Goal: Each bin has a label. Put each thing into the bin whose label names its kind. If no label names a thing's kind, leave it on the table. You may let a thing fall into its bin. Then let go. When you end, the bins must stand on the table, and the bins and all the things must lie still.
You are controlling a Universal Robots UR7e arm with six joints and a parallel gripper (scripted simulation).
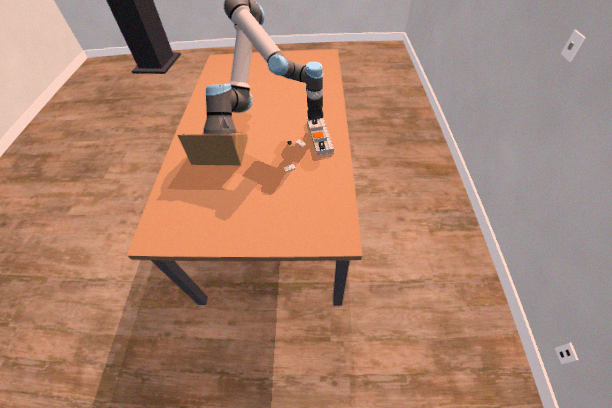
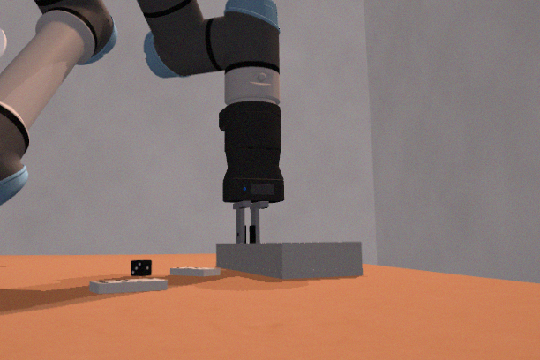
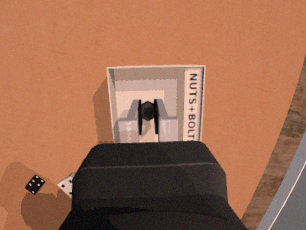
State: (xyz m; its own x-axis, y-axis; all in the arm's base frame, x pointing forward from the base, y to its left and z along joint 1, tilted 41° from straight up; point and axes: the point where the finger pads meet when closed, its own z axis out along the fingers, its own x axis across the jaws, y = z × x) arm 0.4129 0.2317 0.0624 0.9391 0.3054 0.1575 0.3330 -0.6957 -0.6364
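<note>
My gripper [image 2: 247, 236] points straight down, its fingertips at the rim of the far end of a grey row of bins [image 2: 288, 258]. In the wrist view the gripper [image 3: 147, 120] is over the bin labelled NUTS+BOLTS. It is shut on a small dark nut or bolt [image 3: 147, 110], which is hidden behind the bin's wall in the exterior view [image 2: 252, 234]. In the top view the gripper [image 1: 315, 120] is above the far bin of the row [image 1: 322, 137], whose middle bin holds something orange [image 1: 318, 134].
A black die [image 2: 141, 267] and two white dominoes [image 2: 195, 271] [image 2: 128, 285] lie on the table left of the bins. A brown box [image 1: 214, 148] stands by the arm's base. The table's right edge is close to the bins.
</note>
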